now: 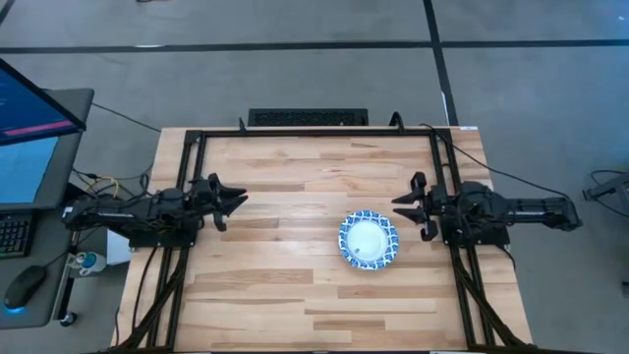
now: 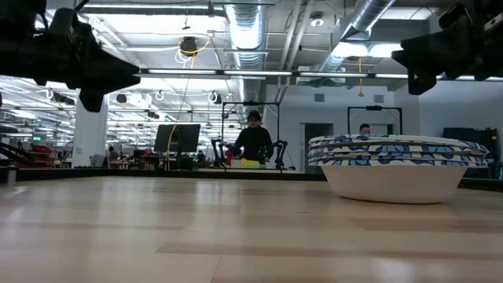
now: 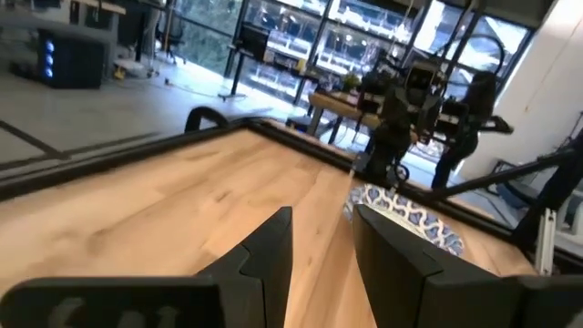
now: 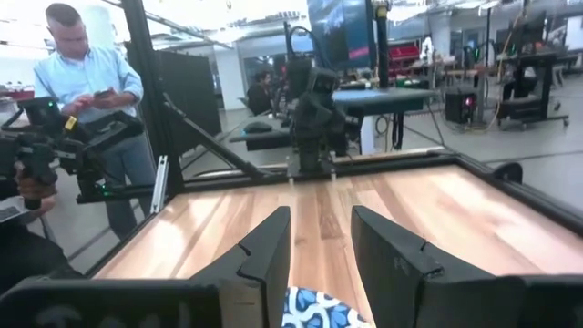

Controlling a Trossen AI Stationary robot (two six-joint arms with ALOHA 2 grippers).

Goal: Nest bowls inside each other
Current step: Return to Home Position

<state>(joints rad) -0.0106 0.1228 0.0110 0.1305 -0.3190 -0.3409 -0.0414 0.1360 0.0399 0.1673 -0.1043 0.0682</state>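
Observation:
The bowls stand nested in one stack on the wooden table, right of its middle, white inside with a blue-and-white patterned rim. In the low view the stack shows several rims one above the other, with the lowest bowl's base on the table. My right gripper is open and empty, above the table just right of and a little beyond the stack. My left gripper is open and empty at the table's left side, far from the stack. The stack also shows in the left wrist view and the right wrist view.
A black metal frame runs along the table's edges. A keyboard lies beyond the far edge and a monitor stands off the left side. A person stands beyond the table's far edge.

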